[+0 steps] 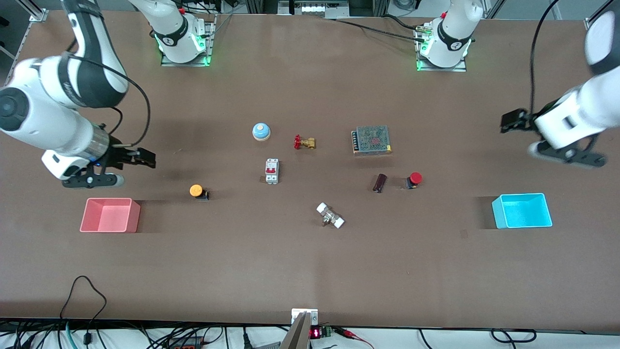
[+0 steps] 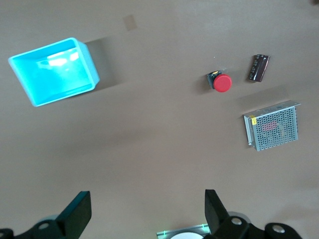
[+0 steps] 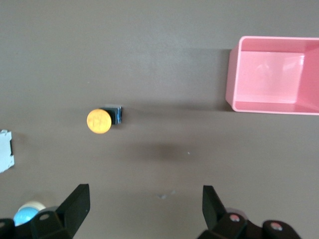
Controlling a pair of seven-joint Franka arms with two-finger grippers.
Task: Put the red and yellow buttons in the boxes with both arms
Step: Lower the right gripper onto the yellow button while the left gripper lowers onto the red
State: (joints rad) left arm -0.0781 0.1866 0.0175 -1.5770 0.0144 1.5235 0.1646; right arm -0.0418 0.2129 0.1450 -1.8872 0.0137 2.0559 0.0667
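Bench (image 1: 310,271): brown, flat; carries every item, both buttons lie loose on it.
Pink box (image 1: 110,215): right arm's end of the bench, empty; we judge it light, rigid plastic.
Cyan box (image 1: 522,211): left arm's end, empty, same kind.
Right gripper (image 1: 145,158): over bare bench near the pink box, fingers (image 3: 75,204) spread, holding nothing.
Left gripper (image 1: 508,121): over bare bench above the cyan box's end, fingers (image 2: 77,211) spread, holding nothing.
Yellow button (image 1: 196,190): near the pink box; we judge it light, hard, the cap slippery, so grip the black base.
Red button (image 1: 415,179): beside a dark cylinder (image 1: 379,182); same handling.
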